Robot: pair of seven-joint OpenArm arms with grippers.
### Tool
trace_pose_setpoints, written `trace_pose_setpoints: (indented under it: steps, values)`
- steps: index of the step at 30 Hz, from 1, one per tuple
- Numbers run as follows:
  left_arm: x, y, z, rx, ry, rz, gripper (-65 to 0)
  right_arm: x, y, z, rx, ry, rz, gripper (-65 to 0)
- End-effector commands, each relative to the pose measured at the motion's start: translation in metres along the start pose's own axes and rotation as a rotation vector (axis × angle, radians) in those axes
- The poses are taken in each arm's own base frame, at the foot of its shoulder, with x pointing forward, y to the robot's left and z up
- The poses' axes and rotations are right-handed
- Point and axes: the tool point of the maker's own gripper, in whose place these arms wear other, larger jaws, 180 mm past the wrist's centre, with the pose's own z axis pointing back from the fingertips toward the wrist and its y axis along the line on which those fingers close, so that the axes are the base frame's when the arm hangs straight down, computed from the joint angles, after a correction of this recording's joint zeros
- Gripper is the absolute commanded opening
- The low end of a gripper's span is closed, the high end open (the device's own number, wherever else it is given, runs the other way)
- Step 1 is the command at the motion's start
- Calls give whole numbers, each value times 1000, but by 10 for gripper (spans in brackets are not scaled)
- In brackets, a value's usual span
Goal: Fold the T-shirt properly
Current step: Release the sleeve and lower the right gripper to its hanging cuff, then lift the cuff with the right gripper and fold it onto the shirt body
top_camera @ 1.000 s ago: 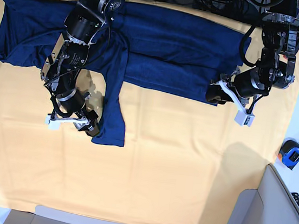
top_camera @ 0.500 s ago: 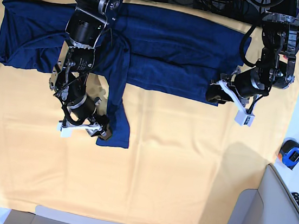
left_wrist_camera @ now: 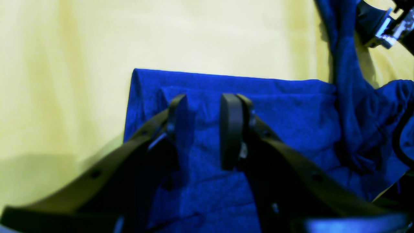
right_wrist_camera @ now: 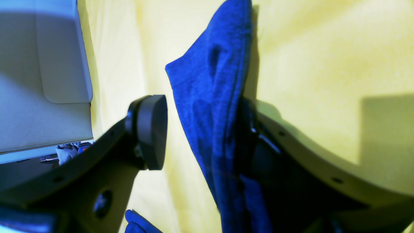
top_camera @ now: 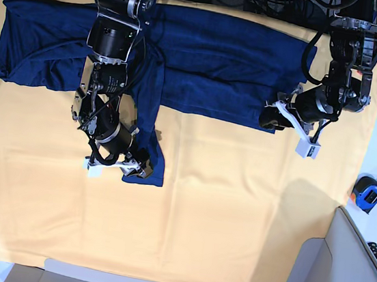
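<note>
T-shirt [top_camera: 205, 60] lies spread along the far edge of the yellow-orange table cloth [top_camera: 198, 231], body running across nearly the full width of the cloth; one sleeve hangs off its left half toward the cloth's middle, cuff end down by the right gripper [top_camera: 118, 167].

Left of shirt centre: right gripper (base view's left side) sits at that sleeve end; wrist view shows the sleeve fabric [right_wrist_camera: 210, 106] lying against one finger [right_wrist_camera: 258, 139] while the other pad [right_wrist_camera: 150, 129] stands clear of it with bare cloth in the gap; so jaws apart, not clamped, sleeve touching one side only.

Right end of the shirt: left gripper [top_camera: 281, 118] is at the lower right corner of the shirt body; wrist view shows both pads [left_wrist_camera: 230, 129] above the navy fabric [left_wrist_camera: 207, 136] with an empty gap between them; jaws part open, hovering over the T-shirt.

Further right, off the table cloth near its right edge: a blue-and-orange tape measure [top_camera: 368, 192] on the white surface.
</note>
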Motion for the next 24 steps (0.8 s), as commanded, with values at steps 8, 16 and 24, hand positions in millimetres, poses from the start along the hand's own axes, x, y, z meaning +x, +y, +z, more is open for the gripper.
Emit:
trace_pose_setpoints:
  steps: [8, 16, 24]
  values:
    - [8, 4, 0, 1, -25, 5, -477, -6, 15, -4, 0, 39, 47, -650]
    - [9, 5, 0, 3, -29, 6, -477, -50, 96, 10, 135, 78, 429, -650]
    - [29, 14, 7, 24, -70, -1, -478, -128, 144, 49, 271, 145, 880, -650]
